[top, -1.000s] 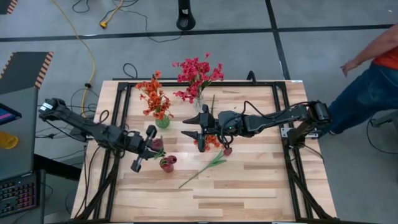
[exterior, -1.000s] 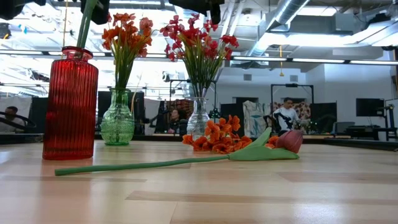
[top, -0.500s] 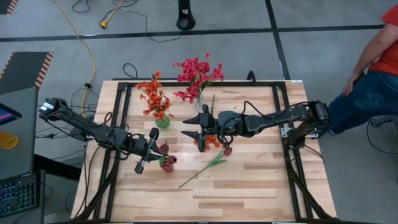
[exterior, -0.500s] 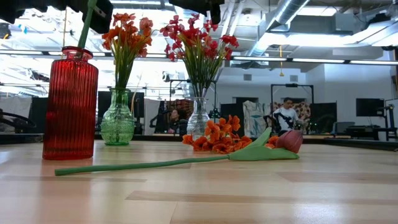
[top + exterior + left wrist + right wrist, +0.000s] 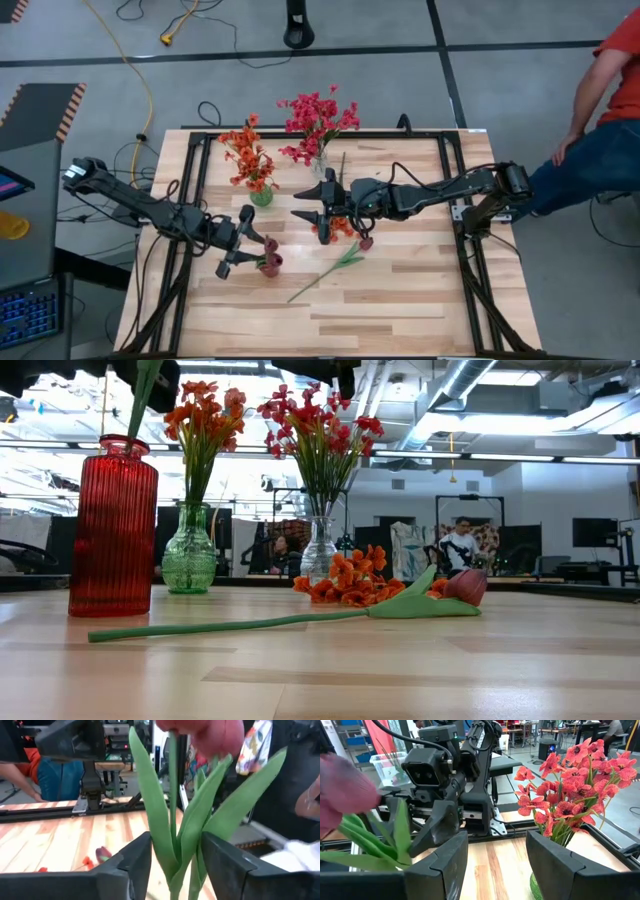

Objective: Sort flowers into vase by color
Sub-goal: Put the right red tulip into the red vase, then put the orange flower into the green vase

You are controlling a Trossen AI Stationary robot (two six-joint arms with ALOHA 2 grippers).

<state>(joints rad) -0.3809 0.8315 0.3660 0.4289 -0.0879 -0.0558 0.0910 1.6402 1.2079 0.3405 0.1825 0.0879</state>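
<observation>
While left tool (image 5: 247, 243) releases tulip (image 5: 172, 810), in red vase (image 5: 112, 527)

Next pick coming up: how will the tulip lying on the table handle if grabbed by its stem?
The tulip will probably droop: its stem is long and thin, with the bud and leaves at one end. It looks light. Lying flat, it may slide or swivel if nudged.

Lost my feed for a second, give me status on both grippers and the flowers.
Left gripper releasing tulip, stem in red vase. Right gripper open above orange spray. Second tulip loose on table. Nothing blocking.
</observation>
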